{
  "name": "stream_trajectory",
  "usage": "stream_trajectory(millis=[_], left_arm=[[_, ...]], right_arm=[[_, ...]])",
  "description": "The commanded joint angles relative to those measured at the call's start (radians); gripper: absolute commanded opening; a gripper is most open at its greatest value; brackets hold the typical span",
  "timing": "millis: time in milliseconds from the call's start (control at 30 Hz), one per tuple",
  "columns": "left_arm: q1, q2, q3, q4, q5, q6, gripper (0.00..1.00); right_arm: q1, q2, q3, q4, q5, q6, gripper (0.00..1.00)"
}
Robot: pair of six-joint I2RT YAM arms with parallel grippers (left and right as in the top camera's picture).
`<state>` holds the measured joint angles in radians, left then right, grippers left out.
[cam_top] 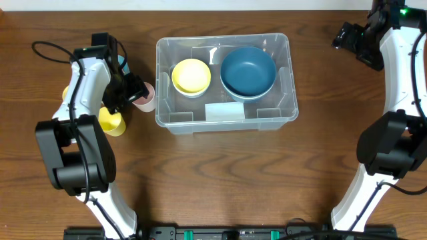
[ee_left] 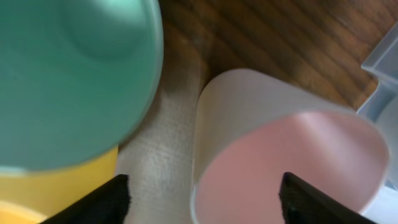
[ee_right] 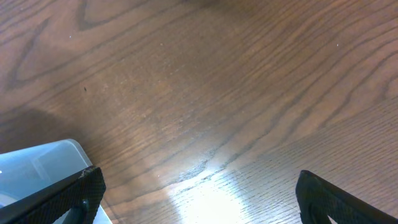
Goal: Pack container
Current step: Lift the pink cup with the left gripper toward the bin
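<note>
- My left pincer (ee_left: 202, 196) is open around one side of the pink cup (ee_left: 292, 143), just left of the box (cam_top: 223, 38).
- My right pincer (ee_right: 199, 193) is wide open, well right of the box.
- The box sits between them, with a yellow bowl (cam_top: 191, 75) and a blue bowl (cam_top: 248, 71) inside.

Even bright light, glare on table (ee_right: 205, 193) — left wrist view blurred

Clear rectangular container (cam_top: 292, 80), upright, open-topped, centred on table (cam_top: 213, 173)
</note>
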<state>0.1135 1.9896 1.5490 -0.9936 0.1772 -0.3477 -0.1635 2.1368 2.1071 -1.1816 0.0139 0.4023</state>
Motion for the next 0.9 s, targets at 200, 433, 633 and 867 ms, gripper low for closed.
stream_trajectory(millis=[200,433,633,867], left_arm=[[0.004,0.017,0.005,0.05,-0.005,-0.01,0.52],[0.004,0.017,0.005,0.065,-0.006,-0.009,0.24],[0.004,0.015,0.005,0.06,-0.01,-0.005,0.06],[0.004,-0.023,0.005,0.052,-0.039,-0.018,0.06]], right_arm=[[0.007,-0.003,0.005,0.0,-0.003,0.012,0.99],[0.007,-0.003,0.005,0.0,-0.003,0.012,0.99],[0.007,-0.003,0.005,0.0,-0.003,0.012,0.99],[0.007,-0.003,0.005,0.0,-0.003,0.012,0.99]])
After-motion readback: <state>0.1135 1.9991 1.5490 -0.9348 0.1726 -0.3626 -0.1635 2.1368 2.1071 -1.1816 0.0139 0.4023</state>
